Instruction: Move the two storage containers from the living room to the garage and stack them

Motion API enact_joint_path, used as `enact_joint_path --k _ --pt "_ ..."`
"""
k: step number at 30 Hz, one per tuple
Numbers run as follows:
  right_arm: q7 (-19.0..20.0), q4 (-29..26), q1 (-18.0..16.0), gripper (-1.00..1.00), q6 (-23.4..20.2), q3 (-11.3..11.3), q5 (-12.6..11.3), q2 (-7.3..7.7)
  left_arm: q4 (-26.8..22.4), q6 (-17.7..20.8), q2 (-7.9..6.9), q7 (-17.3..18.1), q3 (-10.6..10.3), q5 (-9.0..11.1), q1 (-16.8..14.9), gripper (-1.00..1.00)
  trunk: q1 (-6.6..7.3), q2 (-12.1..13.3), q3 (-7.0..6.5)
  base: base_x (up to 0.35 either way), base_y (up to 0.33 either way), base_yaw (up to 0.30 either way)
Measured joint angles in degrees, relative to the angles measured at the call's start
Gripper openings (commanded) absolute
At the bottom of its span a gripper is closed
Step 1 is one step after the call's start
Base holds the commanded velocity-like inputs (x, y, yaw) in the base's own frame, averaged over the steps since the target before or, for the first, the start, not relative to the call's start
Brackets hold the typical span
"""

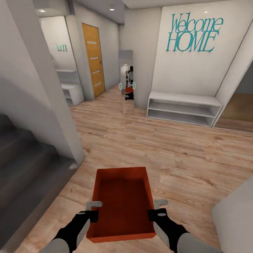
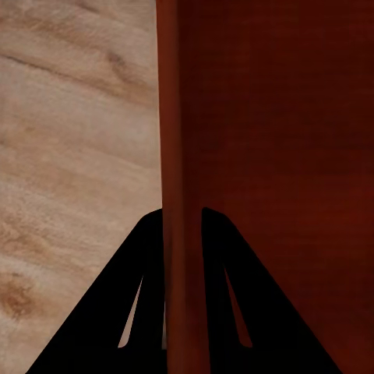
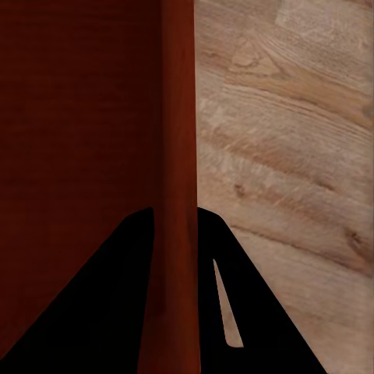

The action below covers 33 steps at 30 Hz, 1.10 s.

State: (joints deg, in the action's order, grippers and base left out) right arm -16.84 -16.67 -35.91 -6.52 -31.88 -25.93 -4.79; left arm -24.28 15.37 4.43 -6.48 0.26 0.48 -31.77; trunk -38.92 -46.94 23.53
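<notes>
Head view looked down a hallway of light wood-plank floor [image 1: 147, 140], with cream walls, a grey staircase [image 1: 24, 168] at the near left, an orange wood door [image 1: 93, 59] at the far left, a tall mirror [image 1: 126, 75] at the far end, and a white low shelf [image 1: 182, 109] under teal "Welcome HOME" lettering [image 1: 193, 33] at the far right. No concrete or car was to be seen, so the robot was judged not yet in the garage.

One orange-red container [image 1: 123, 200] hung in the near centre, carried clear of the planks between both arms. Its long axis ran from near to far, its open top faced up, and it looked about level.

Left end effector [image 1: 94, 205] was clenched on the container's left long wall. In the left wrist view the left end effector [image 2: 182, 234] had one finger on each side of that thin wall. Right end effector [image 1: 159, 204] was clenched on the right long wall in the same way, and the right wrist view showed the right end effector [image 3: 175, 230] straddling the rim of the container [image 3: 78, 117].

The bin looked stiff, empty and light, with smooth thin walls that could slip in a pinch. Gripping both long walls near the middle seemed the steadiest hold.
</notes>
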Motion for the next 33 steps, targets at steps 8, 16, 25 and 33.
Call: enact_joint_path --k 8,16,25,33 --pt "0.02 -0.01 0.0 -1.0 0.02 -0.02 -0.02 0.02 0.0 -0.01 0.0 -0.06 -0.07 0.08 -0.01 -1.0 0.0 0.0 0.0 0.323 0.0 0.0" --pt "0.01 0.03 0.0 -1.0 0.03 0.0 0.01 -0.01 0.0 -0.02 0.0 0.0 -0.01 0.01 0.01 -1.0 0.0 0.0 0.0 0.323 0.0 0.0" --pt "-0.1 -0.05 0.0 -1.0 0.02 -0.06 -0.02 -0.04 0.0 -0.06 -0.07 0.02 -0.08 0.14 -0.01 -1.0 0.0 0.0 0.0 0.323 0.0 0.0" --pt "-0.13 -0.08 0.0 -1.0 0.01 -0.07 -0.03 -0.04 0.01 -0.08 -0.08 0.01 -0.13 0.2 -0.01 -1.0 0.0 0.0 0.0 0.323 0.0 0.0"
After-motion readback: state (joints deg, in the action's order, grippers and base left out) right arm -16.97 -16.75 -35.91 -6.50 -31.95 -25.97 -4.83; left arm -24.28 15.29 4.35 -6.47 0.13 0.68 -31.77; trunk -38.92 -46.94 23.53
